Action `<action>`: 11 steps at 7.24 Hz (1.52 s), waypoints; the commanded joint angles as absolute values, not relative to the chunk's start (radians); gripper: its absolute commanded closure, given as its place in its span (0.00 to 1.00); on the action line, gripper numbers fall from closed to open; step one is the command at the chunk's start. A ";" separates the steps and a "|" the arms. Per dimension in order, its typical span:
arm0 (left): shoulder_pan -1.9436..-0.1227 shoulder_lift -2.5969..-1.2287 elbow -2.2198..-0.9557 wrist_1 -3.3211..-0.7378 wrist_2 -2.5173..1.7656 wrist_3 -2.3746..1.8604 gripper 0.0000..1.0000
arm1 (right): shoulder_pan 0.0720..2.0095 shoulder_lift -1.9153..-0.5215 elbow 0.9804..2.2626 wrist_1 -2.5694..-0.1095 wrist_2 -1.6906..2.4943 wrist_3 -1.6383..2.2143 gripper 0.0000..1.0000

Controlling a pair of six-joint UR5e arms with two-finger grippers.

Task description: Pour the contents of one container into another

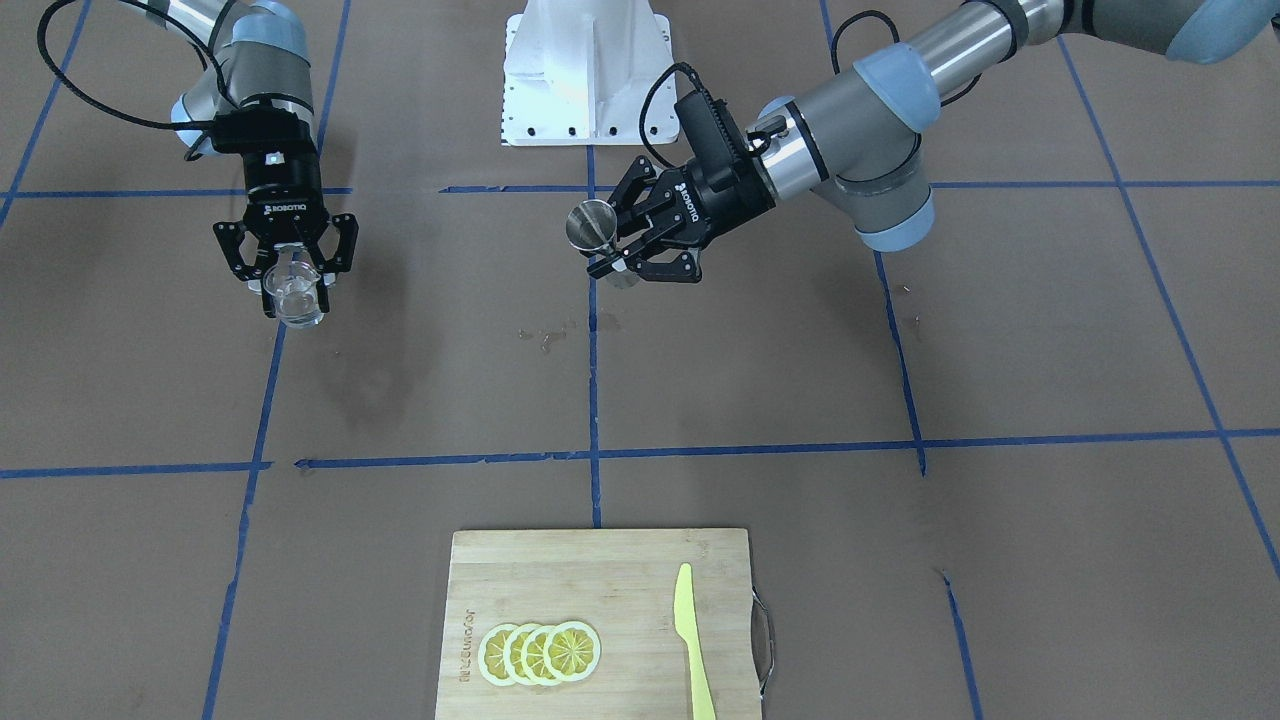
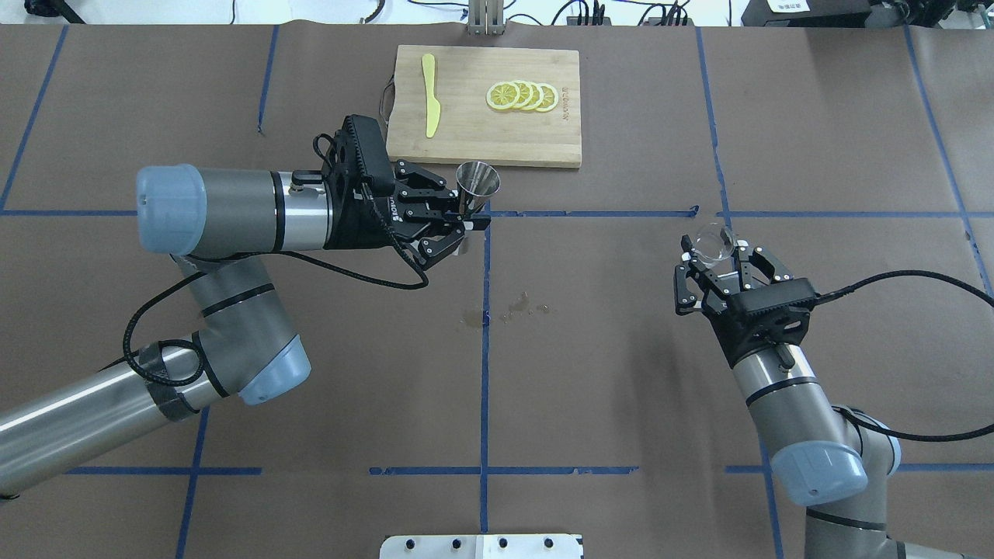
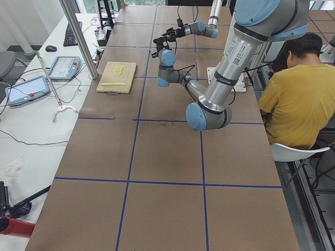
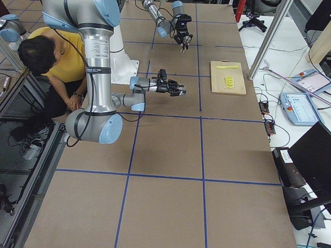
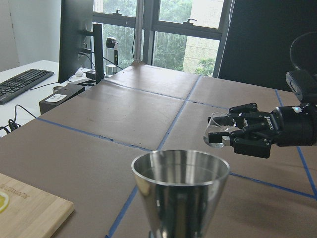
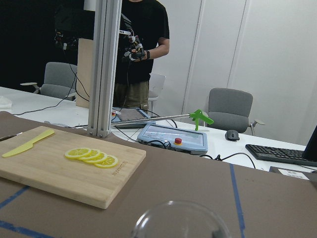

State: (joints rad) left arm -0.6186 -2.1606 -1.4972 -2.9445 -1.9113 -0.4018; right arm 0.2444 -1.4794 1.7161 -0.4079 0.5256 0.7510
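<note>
Brown paper covered the table point(image 2: 590, 404). Above its middle, the left gripper point(image 2: 464, 223) pinched the jigger point(image 2: 477, 183) upright by its waist. Well apart, toward the table's right edge, the right gripper point(image 2: 716, 255) clasped the glass cup point(image 2: 714, 241), also upright. The pour likely needed that cup carried leftward.

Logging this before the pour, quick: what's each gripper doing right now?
Left gripper: jaws shut on the steel jigger.
Right gripper: jaws shut on the glass cup.
</note>
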 commanded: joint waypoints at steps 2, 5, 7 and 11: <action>-0.618 -2.138 -1.496 -2.956 -1.911 -0.399 1.00 | 0.353 -1.381 1.808 -0.648 0.693 0.712 1.00; -0.614 -2.123 -1.496 -2.984 -1.896 -0.341 1.00 | 0.361 -1.381 2.007 -0.927 0.797 0.651 1.00; -0.609 -2.132 -1.486 -2.977 -1.870 -0.282 1.00 | 0.357 -1.382 2.037 -0.971 0.813 0.632 1.00; -0.594 -2.138 -1.485 -2.970 -1.848 -0.285 1.00 | 0.356 -1.170 2.040 -1.248 0.839 0.640 1.00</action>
State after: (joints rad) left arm -0.5982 -2.1362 -1.4853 -2.9725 -1.8535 -0.2849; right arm 0.3558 -1.2519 2.0401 -1.1495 0.8394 0.6377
